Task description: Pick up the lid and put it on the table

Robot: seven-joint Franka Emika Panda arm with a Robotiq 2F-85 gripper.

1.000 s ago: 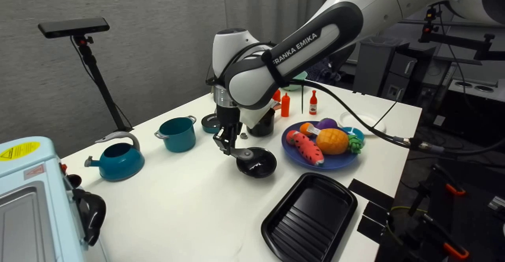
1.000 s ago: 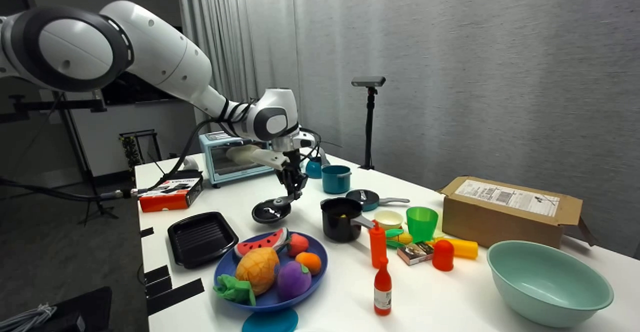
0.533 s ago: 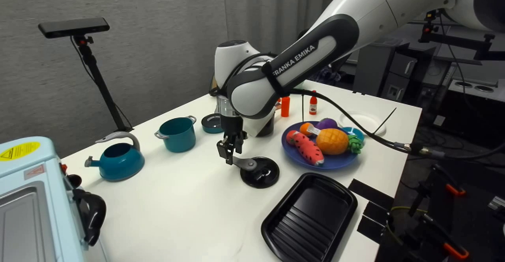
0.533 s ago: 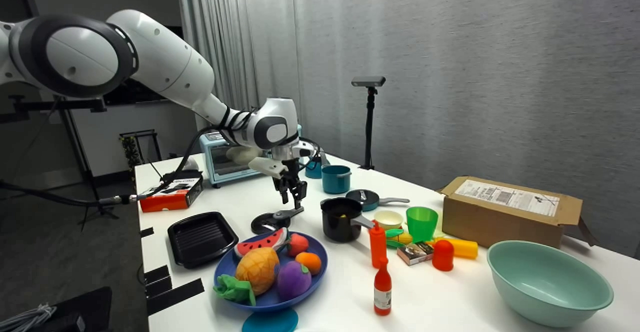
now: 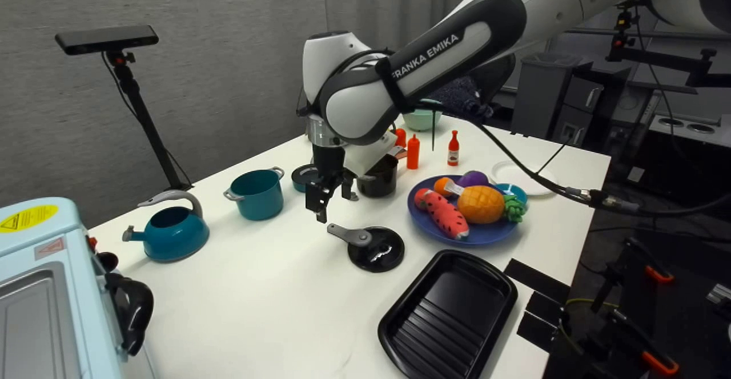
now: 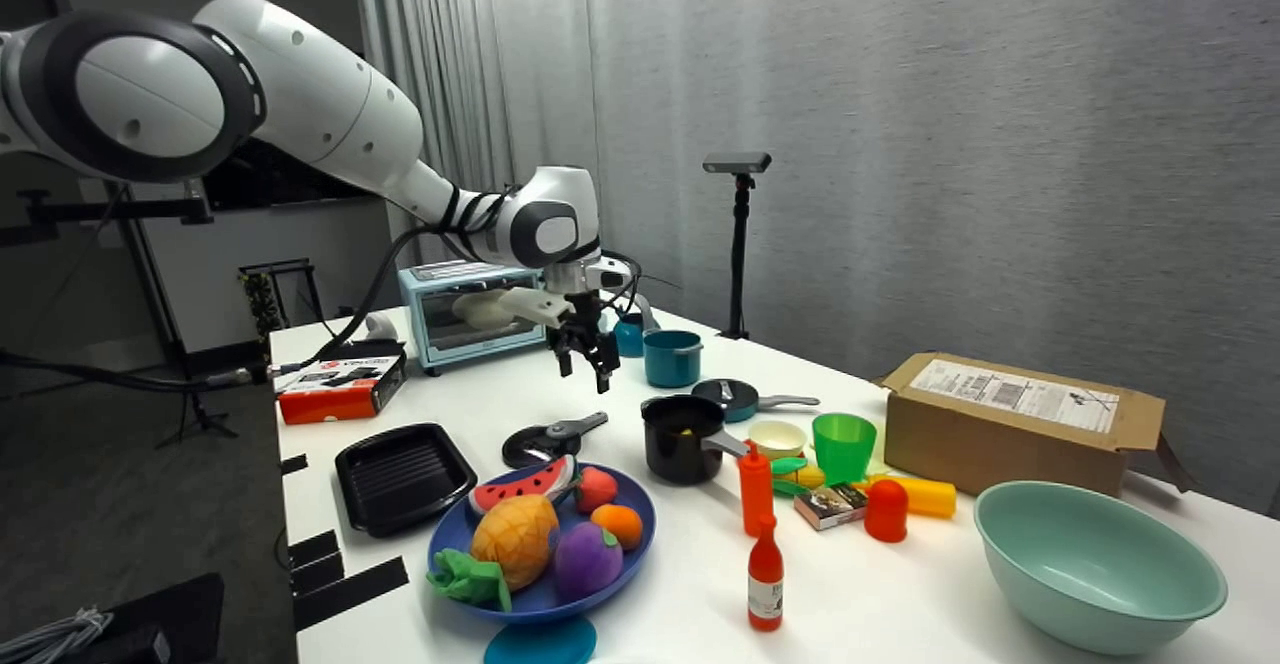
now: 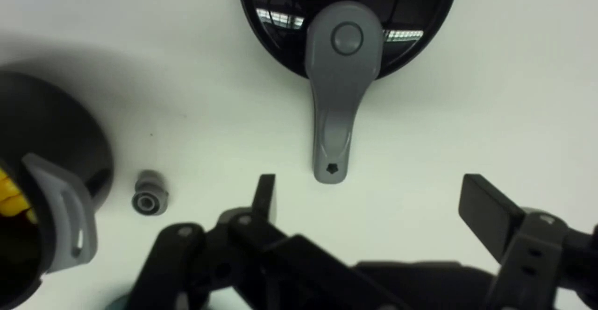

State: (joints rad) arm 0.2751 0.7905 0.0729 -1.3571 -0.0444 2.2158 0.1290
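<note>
Lid (image 5: 377, 252): round, glossy black, grey handle (image 7: 339, 86) on top, reaching past the rim. Flat on the table (image 5: 245, 299), handle side up. Both exterior views: below mid-frame, near centre. Wrist view: top of frame, cut by the upper edge, handle pointing down. Some glare on the black there. Table: white, smooth, plain, across the lower part of the frame in both exterior views.

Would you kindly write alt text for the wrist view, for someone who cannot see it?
A round black lid with a grey handle lies on a white table, cut off by the top edge. At the bottom, the open gripper holds nothing; at left are a black pot holding something yellow and a small grey part.
</note>
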